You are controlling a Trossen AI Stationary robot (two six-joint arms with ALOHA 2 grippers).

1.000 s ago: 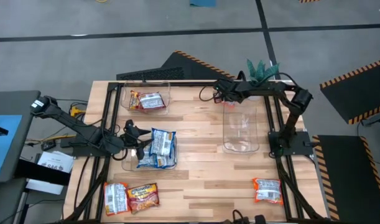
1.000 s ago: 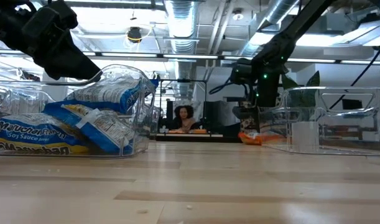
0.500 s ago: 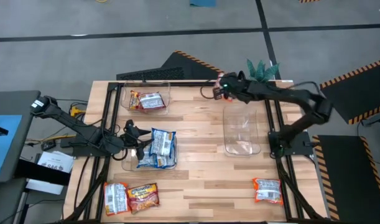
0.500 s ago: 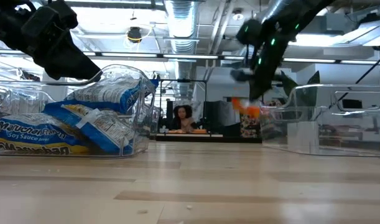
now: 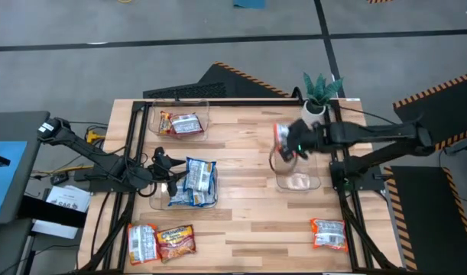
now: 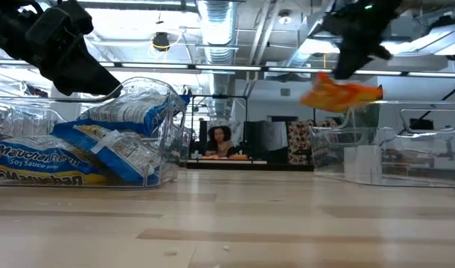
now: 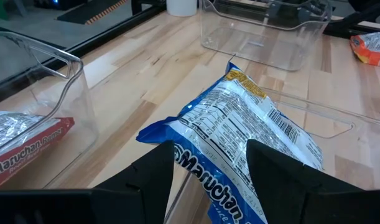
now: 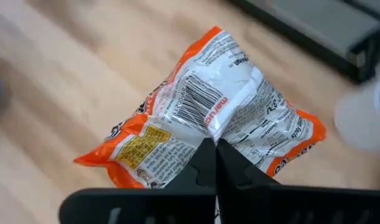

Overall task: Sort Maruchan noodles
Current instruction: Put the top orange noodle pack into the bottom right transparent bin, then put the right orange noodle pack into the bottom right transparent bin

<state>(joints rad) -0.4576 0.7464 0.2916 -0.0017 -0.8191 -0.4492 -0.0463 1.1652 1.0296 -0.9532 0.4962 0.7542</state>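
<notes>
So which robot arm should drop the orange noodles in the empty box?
The right one, probably. Its right gripper already pinches the orange packet above the empty bin. The left gripper sits at the bin of blue packets.

Three clear bins sit on the wooden counter (image 5: 241, 221): one (image 5: 179, 122) at its far left corner, another (image 5: 183, 187) nearer the left edge, a third (image 5: 298, 164) right of centre. A potted plant (image 5: 321, 92) stands just behind the third.
</notes>
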